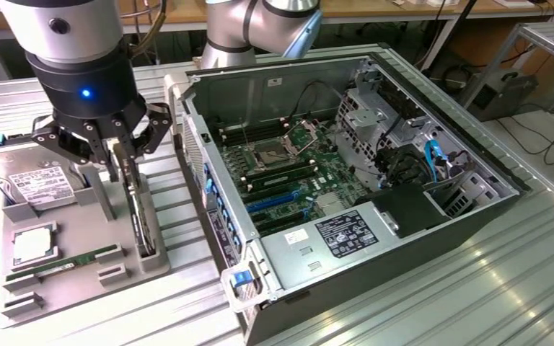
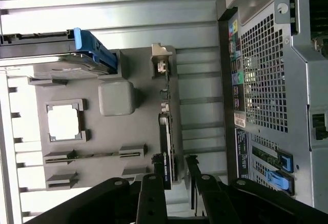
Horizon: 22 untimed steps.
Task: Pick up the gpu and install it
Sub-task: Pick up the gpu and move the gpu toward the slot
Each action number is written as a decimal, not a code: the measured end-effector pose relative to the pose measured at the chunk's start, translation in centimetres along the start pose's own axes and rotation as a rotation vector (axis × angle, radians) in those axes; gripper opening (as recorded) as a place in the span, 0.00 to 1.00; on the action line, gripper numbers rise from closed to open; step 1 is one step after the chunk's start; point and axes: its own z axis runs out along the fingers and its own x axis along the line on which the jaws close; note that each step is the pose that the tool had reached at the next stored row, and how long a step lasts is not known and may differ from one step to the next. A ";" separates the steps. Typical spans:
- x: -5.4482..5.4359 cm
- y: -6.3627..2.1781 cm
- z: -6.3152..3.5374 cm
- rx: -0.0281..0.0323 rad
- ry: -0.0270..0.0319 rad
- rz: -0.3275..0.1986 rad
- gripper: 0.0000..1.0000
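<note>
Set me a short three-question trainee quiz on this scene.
1. True or false: the gpu already sits in the case.
2. The gripper is nearest: A) hard drive B) gpu C) RAM stick.
3. Fill in: the gripper's jaws are ___.
Key: 1 false; 2 B; 3 open.

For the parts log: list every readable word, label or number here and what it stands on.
Nothing reads clearly.
Too small: white label on the silver boxy hard drive.
Blurred: black label on the grey metal cover inside the open computer case.
Blurred: white sticker on the case's perforated rear panel.
</note>
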 end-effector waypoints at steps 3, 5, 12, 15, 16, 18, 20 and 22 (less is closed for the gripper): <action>0.0 -0.02 0.67 0.0002 0.0000 0.000 0.30; 0.0 -0.04 1.15 0.0003 -0.0001 0.000 0.30; 0.1 -0.09 2.90 0.0046 -0.0004 0.000 0.38; 0.1 -0.12 3.68 0.0047 -0.0003 0.000 0.38; 0.1 -0.12 3.88 0.0046 -0.0004 0.000 0.38; 0.1 -0.13 4.25 0.0046 -0.0004 0.000 0.38; 0.2 -0.13 4.63 0.0047 -0.0004 0.000 0.38; 0.3 -0.13 5.01 0.0045 -0.0006 0.000 0.38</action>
